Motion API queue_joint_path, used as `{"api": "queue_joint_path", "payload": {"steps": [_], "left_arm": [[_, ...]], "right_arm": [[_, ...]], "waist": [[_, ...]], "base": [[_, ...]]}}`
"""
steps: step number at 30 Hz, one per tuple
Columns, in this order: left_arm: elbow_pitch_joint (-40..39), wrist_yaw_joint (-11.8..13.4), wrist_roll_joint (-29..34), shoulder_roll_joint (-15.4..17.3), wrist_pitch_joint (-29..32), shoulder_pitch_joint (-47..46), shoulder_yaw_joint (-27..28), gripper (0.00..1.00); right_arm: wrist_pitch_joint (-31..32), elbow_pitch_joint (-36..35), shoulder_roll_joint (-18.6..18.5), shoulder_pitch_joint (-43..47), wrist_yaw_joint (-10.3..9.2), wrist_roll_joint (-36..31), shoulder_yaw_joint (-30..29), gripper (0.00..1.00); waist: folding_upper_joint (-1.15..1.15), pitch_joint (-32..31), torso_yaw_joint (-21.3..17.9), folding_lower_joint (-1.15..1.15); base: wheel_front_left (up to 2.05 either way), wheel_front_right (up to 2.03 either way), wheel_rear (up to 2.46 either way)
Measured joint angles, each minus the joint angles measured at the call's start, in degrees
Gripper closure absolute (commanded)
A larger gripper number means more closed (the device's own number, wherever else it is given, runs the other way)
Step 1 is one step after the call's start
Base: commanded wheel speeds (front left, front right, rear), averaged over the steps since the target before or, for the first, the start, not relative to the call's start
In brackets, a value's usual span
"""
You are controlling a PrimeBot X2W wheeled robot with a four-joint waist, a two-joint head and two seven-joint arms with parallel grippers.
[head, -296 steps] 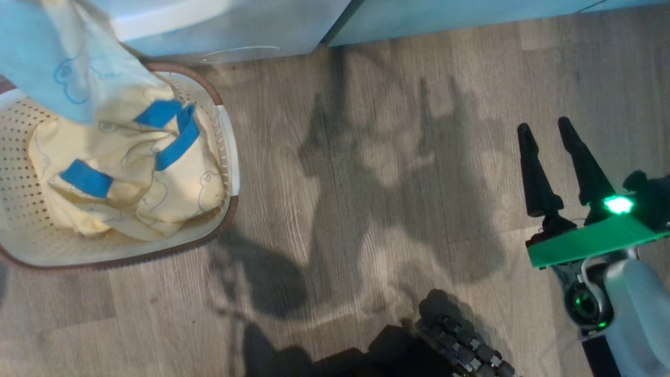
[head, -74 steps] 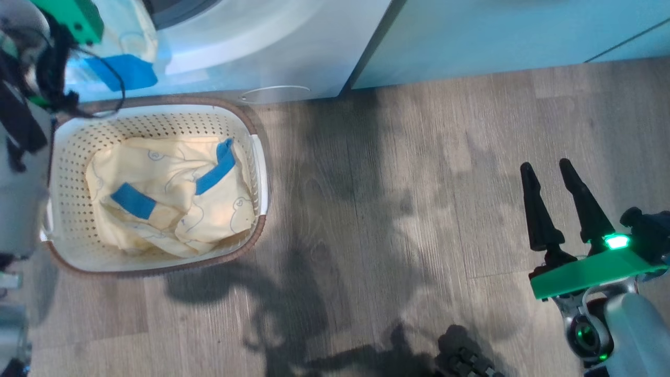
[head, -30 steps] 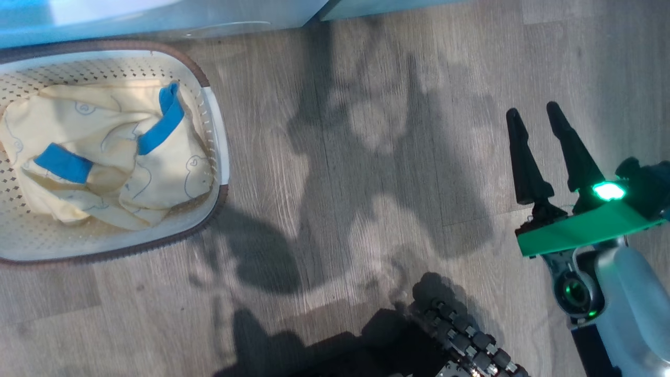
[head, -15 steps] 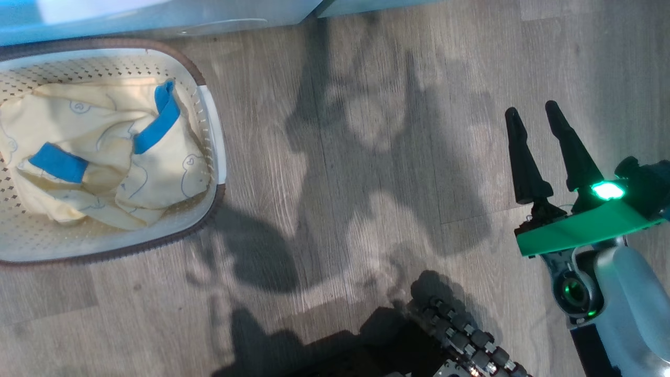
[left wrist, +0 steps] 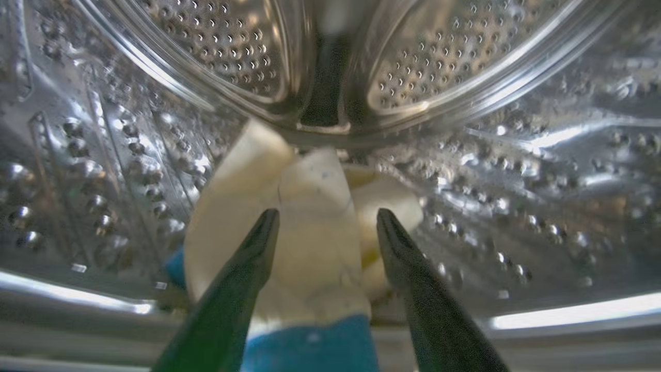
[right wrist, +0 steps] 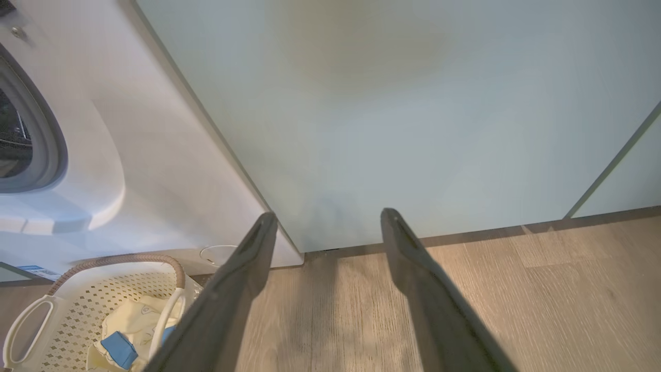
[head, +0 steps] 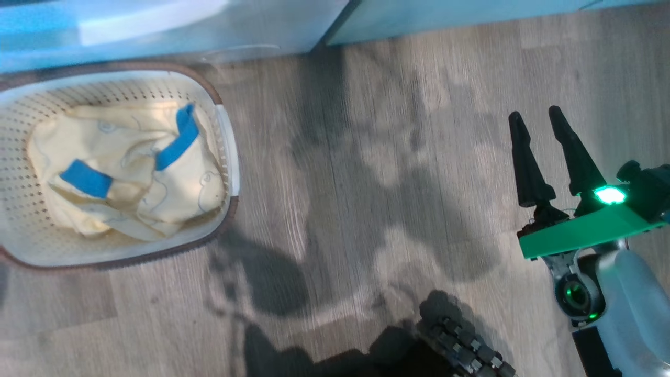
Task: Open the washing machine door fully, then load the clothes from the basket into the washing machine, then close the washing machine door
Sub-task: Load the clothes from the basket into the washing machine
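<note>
My left gripper (left wrist: 328, 212) is inside the washing machine's shiny steel drum (left wrist: 103, 155), its jaws open. A pale yellow garment with a blue patch (left wrist: 310, 258) lies loose on the drum floor just beyond the fingers. The cream basket (head: 21, 131) stands on the floor at the left, in front of the washing machine (head: 209, 26), with more pale yellow and blue clothes (head: 131, 173) piled in it. My right gripper (head: 535, 113) hovers open and empty over the floor, far right of the basket. The washing machine door is out of view.
Pale green cabinets (head: 471, 15) stand right of the washer, with wooden floor (head: 366, 183) between basket and right arm. The right wrist view shows the washer's grey-rimmed mouth (right wrist: 51, 155), the cabinet front (right wrist: 413, 103) and the basket (right wrist: 77, 299). Part of my wheeled base (head: 466, 351) shows low down.
The garment that hung above the basket earlier has gone from the head view; one lies in the drum now. The head camera has shifted slightly. The right gripper has kept still.
</note>
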Motion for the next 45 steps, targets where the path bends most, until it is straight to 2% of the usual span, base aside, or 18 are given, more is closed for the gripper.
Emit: {"api": "queue_joint_path", "payload": {"steps": [7,12,20,24,30,37,45], "left_arm": [[0.2,-0.5,-1.6,-1.1,3.7,5.7,-0.8,0.00],[0.2,-1.0,-2.8,-1.6,4.2,9.7,-0.9,0.00],[-0.8,-1.5,-6.6,-4.0,-1.6,19.5,-0.9,0.00],[-4.0,-1.5,-8.5,-4.8,-5.9,26.8,-1.7,0.00],[-9.7,-1.5,-11.3,-4.3,-10.3,37.4,-3.3,0.00],[-18.3,-1.5,-13.1,-3.5,-11.7,48.7,-2.8,0.00],[-31.8,-1.1,-13.3,-3.7,-11.7,65.1,2.3,0.00]], "right_arm": [[0.0,0.2,-0.3,2.3,0.00,-0.2,-0.6,0.00],[0.0,0.6,-0.6,5.1,0.00,-0.3,-1.2,0.00],[0.0,0.9,-1.7,9.4,0.00,-0.7,-2.4,0.00],[0.0,0.9,-2.1,12.0,0.00,-0.8,-3.8,0.00],[0.0,0.9,-2.6,15.8,0.00,-1.8,-6.0,0.00],[0.0,0.8,-3.2,18.4,0.00,-3.0,-8.7,0.00],[0.0,0.5,-3.9,20.0,0.00,-3.7,-10.8,0.00]], "waist": [[0.00,-4.0,0.9,0.00],[0.00,-7.6,1.7,0.00],[0.00,-14.4,3.0,0.00],[0.00,-18.1,3.9,0.00],[0.00,-23.4,5.5,-0.01],[0.00,-28.6,8.0,0.00],[0.00,-33.3,10.7,-0.01]], "base": [[0.00,0.00,0.00],[0.00,0.00,0.00],[0.00,0.00,0.00],[0.00,0.00,0.00],[0.00,0.00,0.00],[0.00,0.00,0.00],[0.00,0.00,0.00]]}}
